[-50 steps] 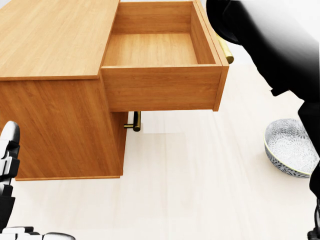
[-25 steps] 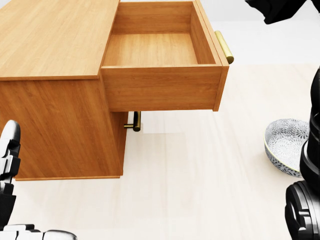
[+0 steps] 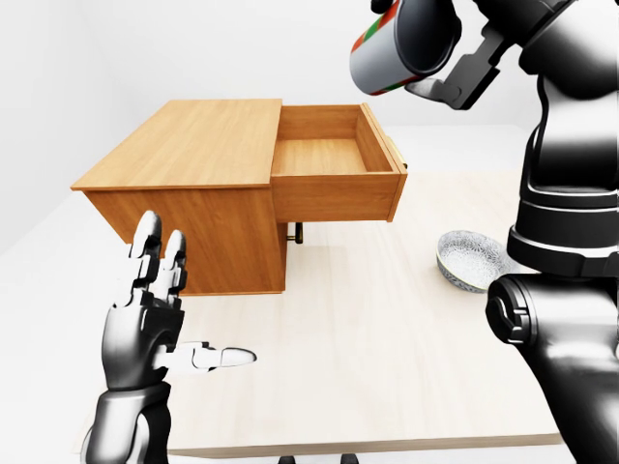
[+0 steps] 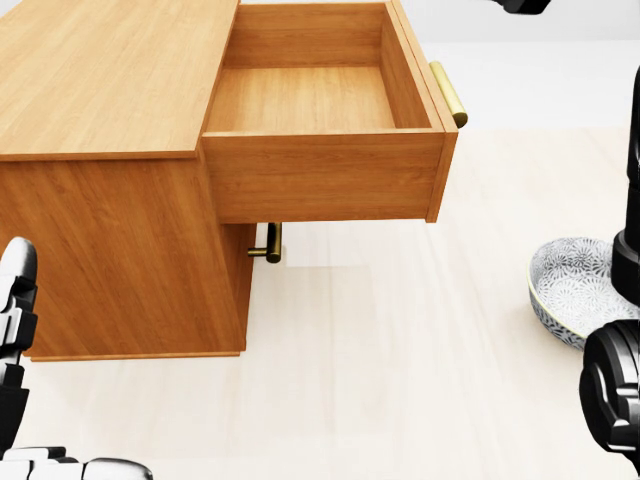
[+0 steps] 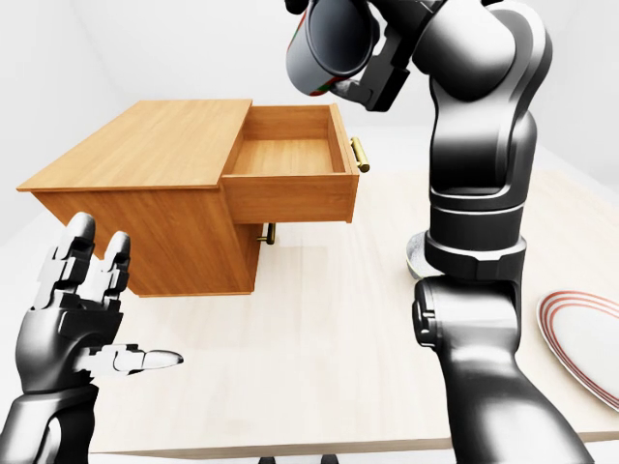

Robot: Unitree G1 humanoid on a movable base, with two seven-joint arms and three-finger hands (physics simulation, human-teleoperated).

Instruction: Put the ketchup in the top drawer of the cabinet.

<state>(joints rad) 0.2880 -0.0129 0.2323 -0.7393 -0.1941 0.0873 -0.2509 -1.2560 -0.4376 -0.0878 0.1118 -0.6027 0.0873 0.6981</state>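
Your table (image 3: 387, 387), pale and wide, carries the wooden cabinet (image 3: 184, 155) toward the left of the left-eye view. Its top drawer (image 4: 310, 100) stands pulled out to the right, bare wood inside, with a brass handle (image 4: 448, 92) on its front panel. A 2nd brass handle (image 4: 270, 243) shows under it, on a lower drawer that is pushed in.

Your right arm (image 5: 479, 193) rises in a tall dark column at the right of both eye views, bent over at the top. Your right hand (image 3: 440, 53) is clamped round the ketchup (image 3: 397, 43), a grey cylinder with a red-and-green band near its upper end. It is held tilted high in the air, above the open drawer and a little to its right in the left-eye view, well clear of the wood. In the head view only a dark sliver of that hand shows at the top edge.

Your left hand (image 3: 155, 309) hovers low at the left, beside the cabinet's near corner, with 2 fingers (image 3: 160, 256) upright, the thumb stretched out sideways, and nothing in its grasp.

A patterned bowl (image 4: 570, 290) rests on the table right of the cabinet, partly hidden by your arm. A red-rimmed plate (image 5: 585, 338) lies at the right edge of the right-eye view.
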